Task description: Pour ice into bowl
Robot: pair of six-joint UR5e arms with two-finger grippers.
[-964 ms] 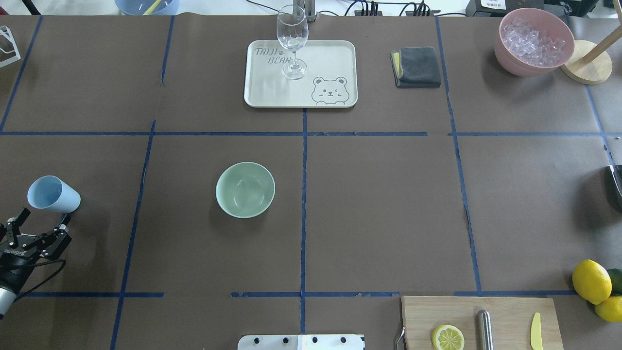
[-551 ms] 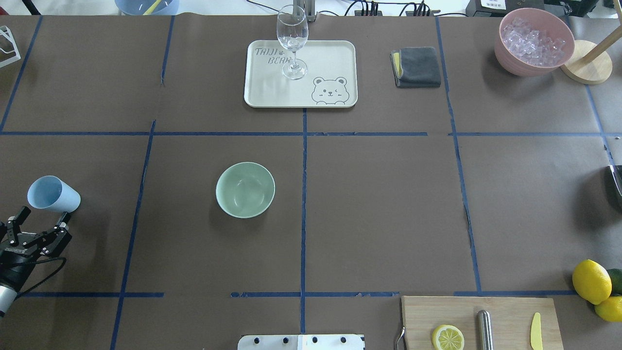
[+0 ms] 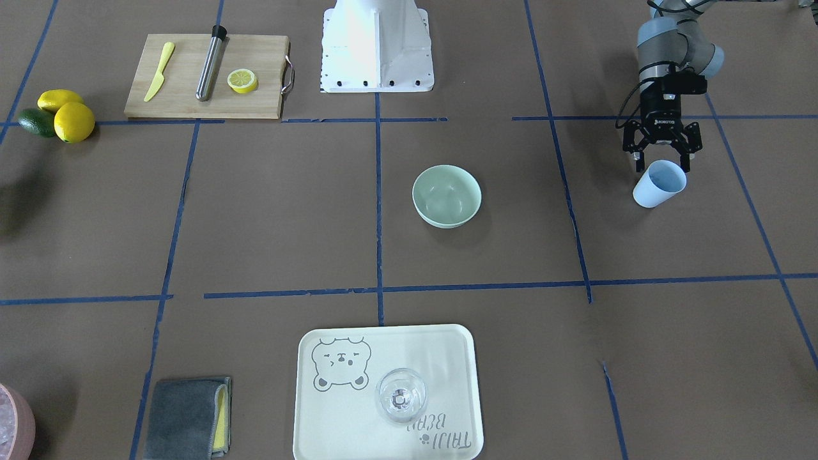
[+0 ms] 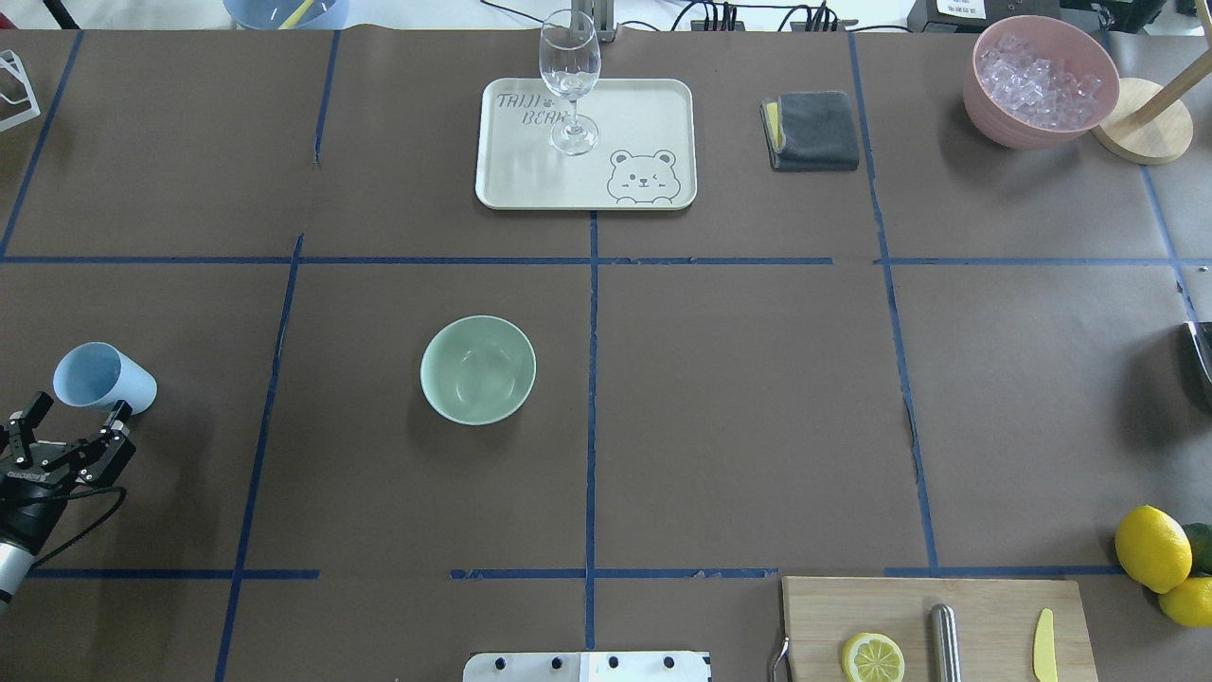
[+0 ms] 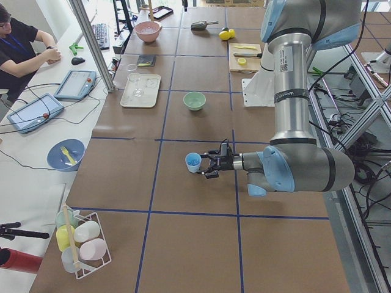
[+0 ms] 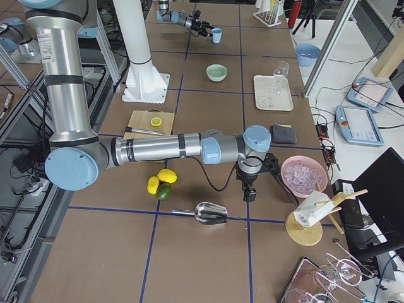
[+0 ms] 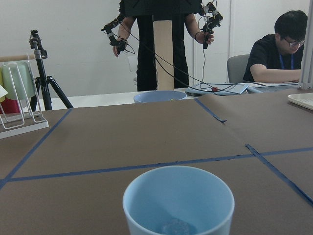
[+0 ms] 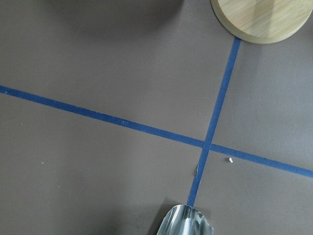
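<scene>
1. Ice (image 7: 175,228): one small glassy lump shows at the bottom of the light blue cup (image 4: 102,377), which stands upright near the table's left end.
2. Mint-green bowl (image 4: 478,369) sits near the table's middle, well apart from the cup.
3. Left gripper (image 4: 80,409) lies level, its jaws spread wide and released. Its fingertips are just beside the cup, and contact cannot be told.
4. Right gripper (image 6: 252,186) hangs near the pink bowl of ice cubes (image 4: 980,109), with a metal scoop (image 6: 211,213) lying just beside it. It is released.
</scene>
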